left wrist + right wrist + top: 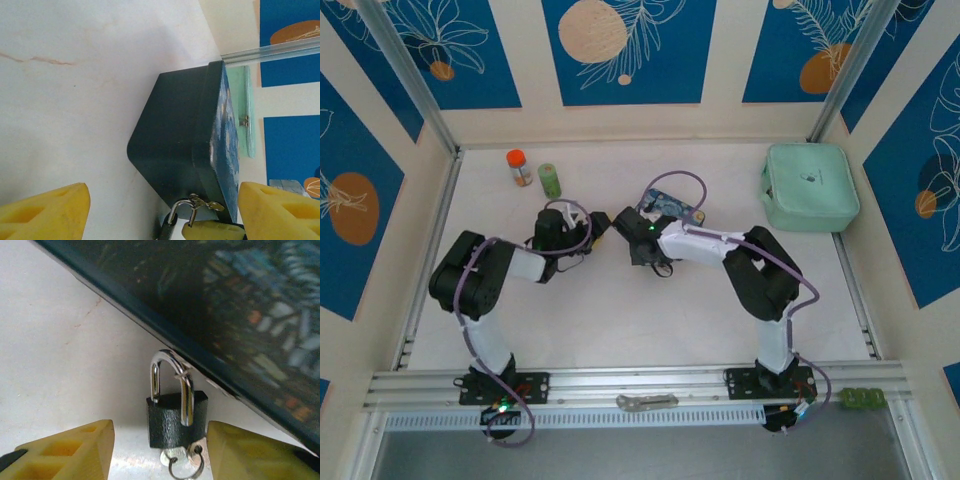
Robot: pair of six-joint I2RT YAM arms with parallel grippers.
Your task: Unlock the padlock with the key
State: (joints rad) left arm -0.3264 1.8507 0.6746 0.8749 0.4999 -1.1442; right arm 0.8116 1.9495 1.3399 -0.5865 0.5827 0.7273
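Two open grippers and no grasp: my right gripper has its yellow fingers spread on either side of the padlock, touching neither flank. My left gripper is spread wider and holds nothing. The padlock sits on the table at the foot of the blue tin, with its shackle threaded through the small clasp on the tin's wall. One leg of the shackle is out of the body, so I judge the lock is already open. At the keyhole end a pale metal piece with a wire ring shows, which I take for the key. It seems to be at or in the keyway, but I cannot tell how deep. If so, finding and placing the key is largely done. What is left is to grip the open lock and unhook its shackle from the clasp. Room is tight on one side, because the tin's dark wall stands right behind the shackle and leaves no space there for a finger. Toward the bare table, away from the tin, there is free space to swing. From above, my two grippers meet head to head beside the tin, so each must mind the other. The green case lies well apart to the right.
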